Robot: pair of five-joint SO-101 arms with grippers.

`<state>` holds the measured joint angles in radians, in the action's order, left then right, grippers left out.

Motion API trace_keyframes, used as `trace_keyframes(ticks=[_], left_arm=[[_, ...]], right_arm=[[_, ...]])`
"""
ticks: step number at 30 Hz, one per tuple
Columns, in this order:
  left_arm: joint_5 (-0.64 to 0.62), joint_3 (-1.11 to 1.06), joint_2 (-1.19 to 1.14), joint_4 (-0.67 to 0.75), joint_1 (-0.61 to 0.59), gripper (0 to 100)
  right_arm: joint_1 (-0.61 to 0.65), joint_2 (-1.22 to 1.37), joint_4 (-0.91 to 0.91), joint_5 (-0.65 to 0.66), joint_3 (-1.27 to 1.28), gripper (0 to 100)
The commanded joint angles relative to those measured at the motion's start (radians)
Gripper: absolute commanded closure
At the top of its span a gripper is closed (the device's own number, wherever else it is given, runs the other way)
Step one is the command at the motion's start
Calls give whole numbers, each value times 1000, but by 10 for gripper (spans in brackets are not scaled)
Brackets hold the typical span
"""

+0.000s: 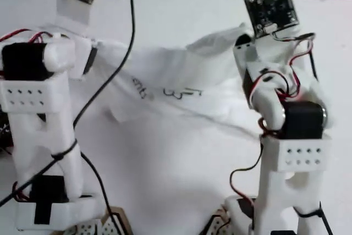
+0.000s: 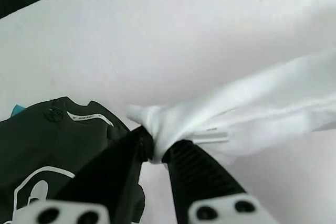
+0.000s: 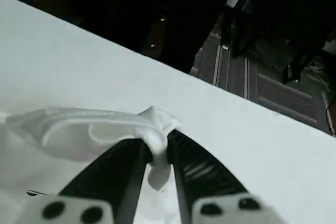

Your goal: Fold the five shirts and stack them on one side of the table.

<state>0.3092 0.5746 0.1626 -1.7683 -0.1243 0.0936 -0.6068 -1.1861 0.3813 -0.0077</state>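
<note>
High view is showing a white shirt (image 1: 165, 89) stretching across the tabletop (image 1: 165, 180) between both arms. The left end effector (image 2: 157, 148) is pinching one bunched corner (a black shirt (image 2: 47, 150) is lying just beside it), and the right end effector (image 3: 157, 148) is clamping another bunched edge.

White shirt (image 1: 181, 89): soft creased cloth. Dark shirt (image 2: 52, 145): matt cloth. Worktop (image 1: 181, 180): smooth, matt. Fingers (image 2: 197, 174): black ribbed plastic. Arm shells (image 1: 33, 130): white matt plastic.
</note>
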Motion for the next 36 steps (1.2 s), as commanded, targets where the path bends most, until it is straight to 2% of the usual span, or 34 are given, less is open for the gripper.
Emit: trace_keyframes(ticks=[1, 7, 14, 27, 36], left_arm=[[-25, 61, 5, -17, 8, 973], [-21, 94, 133, -15, 9, 973], [-18, 64, 316, -11, 2, 973], [-25, 70, 446, -11, 2, 973], [-23, 62, 595, -12, 0, 973]], right_arm=[[-12, -38, -5, 9, -101, 981], [-12, -48, -13, 9, -212, 981], [-8, -48, -102, 9, -408, 981], [-2, -48, -303, 25, -706, 981], [-8, -48, -427, 71, -1017, 981]])
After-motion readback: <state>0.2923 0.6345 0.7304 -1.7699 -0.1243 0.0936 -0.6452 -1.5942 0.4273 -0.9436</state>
